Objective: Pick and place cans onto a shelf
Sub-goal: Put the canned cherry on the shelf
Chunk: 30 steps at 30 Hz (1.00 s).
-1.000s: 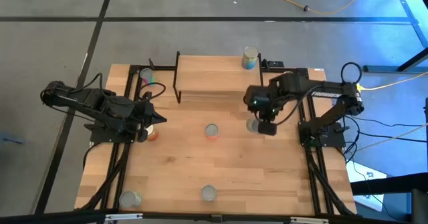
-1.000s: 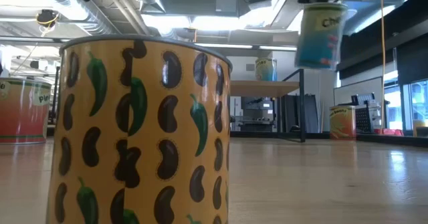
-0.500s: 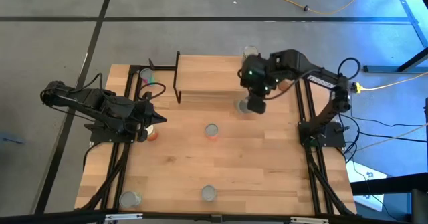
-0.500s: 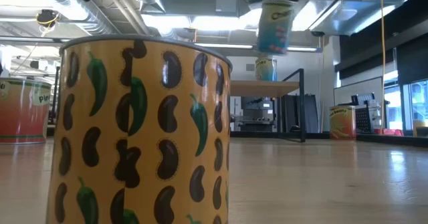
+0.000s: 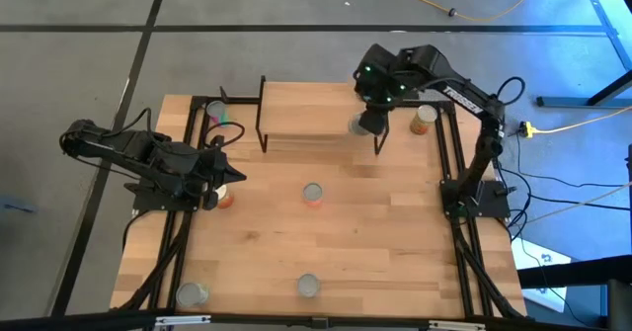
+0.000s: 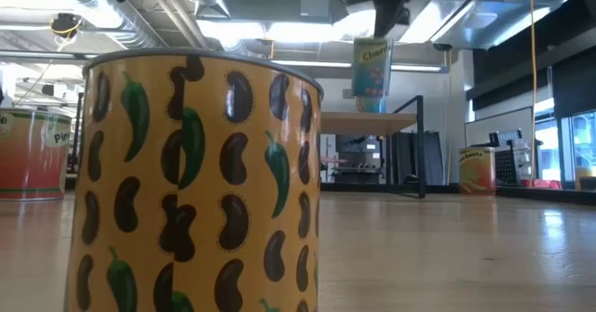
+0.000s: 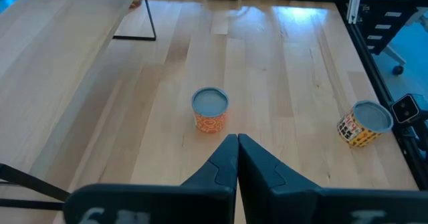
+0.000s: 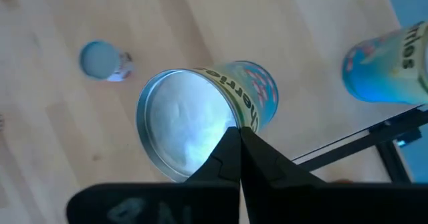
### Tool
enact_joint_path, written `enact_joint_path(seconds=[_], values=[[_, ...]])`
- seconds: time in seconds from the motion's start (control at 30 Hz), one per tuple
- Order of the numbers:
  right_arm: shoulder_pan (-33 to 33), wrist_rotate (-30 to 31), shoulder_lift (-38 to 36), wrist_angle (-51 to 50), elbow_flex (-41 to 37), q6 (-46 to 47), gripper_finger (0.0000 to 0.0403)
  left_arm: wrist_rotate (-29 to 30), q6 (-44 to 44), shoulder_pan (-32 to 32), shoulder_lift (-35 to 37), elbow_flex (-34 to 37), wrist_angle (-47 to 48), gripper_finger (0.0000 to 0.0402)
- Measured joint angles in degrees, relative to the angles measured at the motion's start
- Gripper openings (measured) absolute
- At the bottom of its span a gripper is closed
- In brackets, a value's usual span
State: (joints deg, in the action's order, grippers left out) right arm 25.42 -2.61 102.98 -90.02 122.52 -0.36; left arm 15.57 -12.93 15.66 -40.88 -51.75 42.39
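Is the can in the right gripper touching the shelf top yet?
Apart. The low view shows the teal can hanging from the right gripper, its base clear above the shelf plank with background visible between them.

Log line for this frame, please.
right gripper: shut on teal can, above shelf | left gripper: shut, idle at table's left
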Motion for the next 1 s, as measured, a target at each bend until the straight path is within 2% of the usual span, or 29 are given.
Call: enact_joint_path(seconds=[0.27, 0.73, 1.0], values=[[4.0, 0.3, 2.6, 0.0, 0.0, -2.9, 0.0, 0.0, 0.0, 0.0, 0.0, 0.0, 0.0, 0.0], [7.1, 2.3, 3.9, 0.0, 0.0, -4.3, 0.0, 0.0, 0.0, 0.0, 0.0, 0.0, 0.0, 0.0], [7.4, 2.4, 3.9, 0.0, 0.0, -4.4, 0.0019, 0.0, 0.0, 0.0, 0.0, 0.0, 0.0, 0.0]])
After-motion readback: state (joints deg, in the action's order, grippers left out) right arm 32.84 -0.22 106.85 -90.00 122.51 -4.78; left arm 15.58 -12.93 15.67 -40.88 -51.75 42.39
